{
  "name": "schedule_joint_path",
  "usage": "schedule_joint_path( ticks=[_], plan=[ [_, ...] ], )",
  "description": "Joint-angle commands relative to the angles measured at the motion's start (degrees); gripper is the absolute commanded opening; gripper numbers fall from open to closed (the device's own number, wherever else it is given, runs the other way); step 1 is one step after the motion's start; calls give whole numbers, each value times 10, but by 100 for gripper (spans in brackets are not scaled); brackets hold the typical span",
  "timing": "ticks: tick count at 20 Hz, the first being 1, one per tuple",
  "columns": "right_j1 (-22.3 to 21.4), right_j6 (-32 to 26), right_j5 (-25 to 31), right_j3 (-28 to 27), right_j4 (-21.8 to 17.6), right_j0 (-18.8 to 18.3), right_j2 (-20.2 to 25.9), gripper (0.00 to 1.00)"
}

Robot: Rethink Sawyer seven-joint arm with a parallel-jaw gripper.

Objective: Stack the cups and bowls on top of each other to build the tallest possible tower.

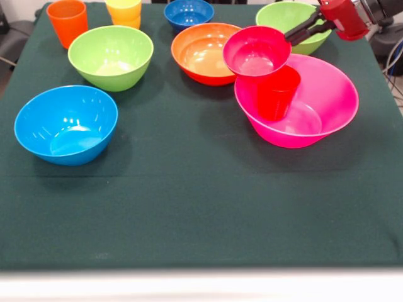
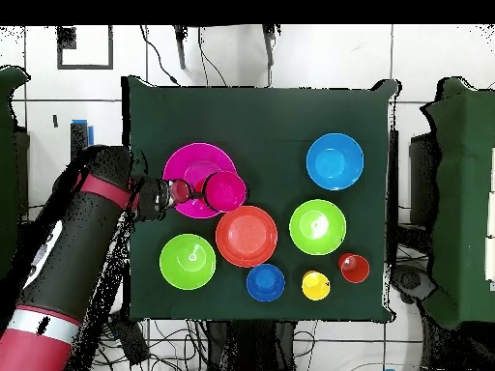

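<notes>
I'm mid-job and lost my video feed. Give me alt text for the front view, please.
The gripper reaches in from the upper right, its fingers at the rim of the small crimson bowl, which it holds in the air near the red cup standing in the big pink bowl. Other bowls and cups stand apart on the green cloth.

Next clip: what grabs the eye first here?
The tower: a big pink bowl holds a red tumbler, with a small crimson bowl held tilted in the air above. The gripper reaches its rim from the front view's upper right. Alone at left sits the light blue bowl.
</notes>
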Motion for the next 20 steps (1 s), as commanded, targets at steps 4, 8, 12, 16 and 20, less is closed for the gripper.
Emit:
schedule_joint_path(
  ticks=[4, 8, 12, 16, 20],
  plan=[
    [-37, 78, -22, 26, -12, -7, 38, 0],
    [-39, 71, -3, 11, -11, -10, 37, 0],
    [-48, 65, 0, 13, -12, -13, 38, 0],
    [-56, 67, -10, 29, -16, -11, 41, 0],
    [-55, 70, -13, 29, -17, -11, 45, 0]
  ],
)
